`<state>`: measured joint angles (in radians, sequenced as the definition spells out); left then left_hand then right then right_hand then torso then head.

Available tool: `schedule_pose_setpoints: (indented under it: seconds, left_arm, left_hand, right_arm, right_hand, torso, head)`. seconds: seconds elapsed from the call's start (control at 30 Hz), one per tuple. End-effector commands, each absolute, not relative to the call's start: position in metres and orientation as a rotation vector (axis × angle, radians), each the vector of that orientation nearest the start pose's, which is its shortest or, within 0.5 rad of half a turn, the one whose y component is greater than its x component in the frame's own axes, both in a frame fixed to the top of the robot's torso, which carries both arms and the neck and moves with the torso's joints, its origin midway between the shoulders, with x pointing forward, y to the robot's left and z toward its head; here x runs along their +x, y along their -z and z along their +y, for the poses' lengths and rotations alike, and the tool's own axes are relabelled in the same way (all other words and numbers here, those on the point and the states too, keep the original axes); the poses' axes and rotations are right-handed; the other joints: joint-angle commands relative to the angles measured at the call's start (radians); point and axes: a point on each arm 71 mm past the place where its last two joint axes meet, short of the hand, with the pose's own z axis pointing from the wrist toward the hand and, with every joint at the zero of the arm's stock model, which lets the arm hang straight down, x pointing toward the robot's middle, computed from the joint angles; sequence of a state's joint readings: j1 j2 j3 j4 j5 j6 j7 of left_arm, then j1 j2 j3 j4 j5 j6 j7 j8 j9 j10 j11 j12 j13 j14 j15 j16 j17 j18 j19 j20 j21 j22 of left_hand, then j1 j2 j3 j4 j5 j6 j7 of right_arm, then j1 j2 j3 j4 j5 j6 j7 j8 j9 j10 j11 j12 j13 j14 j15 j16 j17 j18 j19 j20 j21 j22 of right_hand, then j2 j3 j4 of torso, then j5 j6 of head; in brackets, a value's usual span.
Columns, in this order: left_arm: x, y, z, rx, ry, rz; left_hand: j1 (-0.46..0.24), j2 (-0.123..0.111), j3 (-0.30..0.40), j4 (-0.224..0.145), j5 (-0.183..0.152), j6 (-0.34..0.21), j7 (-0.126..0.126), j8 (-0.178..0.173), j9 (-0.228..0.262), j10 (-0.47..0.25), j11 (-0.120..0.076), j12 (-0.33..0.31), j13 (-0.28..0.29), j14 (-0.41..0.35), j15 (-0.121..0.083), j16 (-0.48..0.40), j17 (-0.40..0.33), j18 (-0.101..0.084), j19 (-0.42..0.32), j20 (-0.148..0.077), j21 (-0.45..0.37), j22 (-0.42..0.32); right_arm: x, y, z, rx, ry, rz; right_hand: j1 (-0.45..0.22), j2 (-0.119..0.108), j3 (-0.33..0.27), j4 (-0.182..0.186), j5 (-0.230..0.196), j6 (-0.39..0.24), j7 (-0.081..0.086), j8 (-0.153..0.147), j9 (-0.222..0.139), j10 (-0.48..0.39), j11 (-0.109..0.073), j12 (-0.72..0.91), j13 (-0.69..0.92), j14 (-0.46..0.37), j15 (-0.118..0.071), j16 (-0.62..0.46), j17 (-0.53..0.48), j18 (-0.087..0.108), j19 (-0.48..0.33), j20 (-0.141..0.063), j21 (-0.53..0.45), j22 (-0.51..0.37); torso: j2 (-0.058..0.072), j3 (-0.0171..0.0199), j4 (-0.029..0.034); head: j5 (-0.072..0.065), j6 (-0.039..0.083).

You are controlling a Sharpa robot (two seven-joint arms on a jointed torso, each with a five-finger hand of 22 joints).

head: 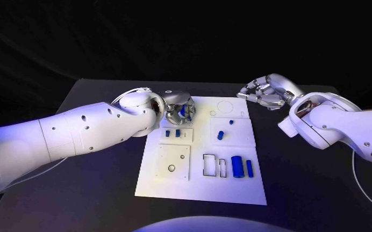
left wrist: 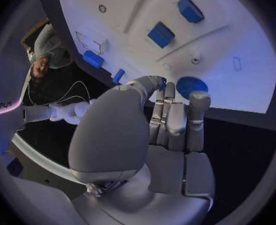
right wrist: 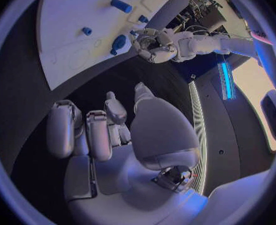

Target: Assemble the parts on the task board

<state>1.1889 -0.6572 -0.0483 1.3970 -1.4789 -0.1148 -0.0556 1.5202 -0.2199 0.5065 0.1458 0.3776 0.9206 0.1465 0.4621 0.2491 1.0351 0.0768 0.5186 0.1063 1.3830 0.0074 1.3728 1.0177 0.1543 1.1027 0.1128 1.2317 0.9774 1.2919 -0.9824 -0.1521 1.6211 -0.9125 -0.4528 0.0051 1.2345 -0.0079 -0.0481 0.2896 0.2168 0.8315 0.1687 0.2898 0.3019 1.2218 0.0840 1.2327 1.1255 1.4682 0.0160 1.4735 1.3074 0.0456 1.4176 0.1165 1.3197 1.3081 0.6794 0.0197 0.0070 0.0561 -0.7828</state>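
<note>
The white task board [head: 233,189] lies in the middle of the black table. My left hand [head: 177,111] sits at the board's far left corner. Its thumb and fingertips [left wrist: 169,91] close round a small blue piece [left wrist: 191,85] at the board's edge; a round blue part [right wrist: 117,42] appears beside the left hand [right wrist: 153,45]. My right hand [head: 267,93] hovers off the board's far right corner, above the table, with loosely bent fingers [right wrist: 97,130] and nothing in them.
Two small blue blocks [head: 172,133] stand in the board's left half. A small blue piece [head: 221,134] is at mid-right. Two blue cylinders [head: 242,167] lie nearer me, beside narrow slots [head: 210,165]. A square plate [head: 173,162] lies at near left.
</note>
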Motion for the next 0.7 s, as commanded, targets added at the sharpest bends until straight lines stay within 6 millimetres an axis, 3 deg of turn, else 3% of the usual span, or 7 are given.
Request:
schedule_pose_setpoints:
  seconds: [0.03,0.43,0.7]
  left_arm:
    - [0.491,0.206,0.139,0.282,0.770,1.835]
    - [0.489,0.205,0.183,0.195,0.710,1.889]
    - [0.488,0.208,0.193,0.172,0.698,1.905]
  left_hand:
    - [-0.011,-0.003,0.000,-0.006,-0.004,0.007,-0.002,-0.007,0.000,0.008,0.000,-0.005,0.000,0.009,0.000,0.004,0.000,-0.016,0.009,0.001,0.003,0.002]
    - [-0.018,-0.006,-0.002,-0.007,-0.004,0.011,-0.002,-0.011,0.000,0.013,0.000,-0.011,-0.001,0.010,-0.001,0.004,-0.003,-0.016,0.009,0.001,0.004,0.004]
    - [-0.026,-0.010,-0.004,-0.006,-0.004,0.014,-0.003,-0.014,-0.001,0.017,-0.001,-0.017,-0.003,0.010,-0.001,0.004,-0.005,-0.016,0.007,0.001,0.003,0.002]
  right_arm:
    - [0.469,0.172,-0.248,0.339,-0.863,1.657]
    - [0.469,0.172,-0.250,0.342,-0.858,1.657]
    - [0.469,0.172,-0.250,0.343,-0.857,1.658]
  right_hand:
    - [0.004,0.006,-0.004,0.001,0.006,-0.008,-0.001,0.004,-0.001,-0.006,0.001,-0.002,0.000,0.049,-0.006,-0.005,0.031,0.020,-0.005,0.000,-0.003,0.093]
    - [0.004,0.006,-0.004,0.001,0.006,-0.008,-0.001,0.004,-0.001,-0.006,0.001,-0.002,0.000,0.049,-0.006,-0.005,0.031,0.020,-0.005,0.000,-0.003,0.093]
    - [0.004,0.006,-0.004,0.001,0.006,-0.008,-0.001,0.004,-0.001,-0.006,0.001,-0.002,0.000,0.049,-0.006,-0.005,0.031,0.020,-0.005,0.000,-0.003,0.093]
  torso:
    - [-0.002,0.0002,0.0022]
    - [-0.002,-0.0011,0.0028]
    - [0.000,-0.0012,0.0017]
  head:
    - [0.001,0.002]
    - [0.000,-0.001]
    - [0.004,0.000]
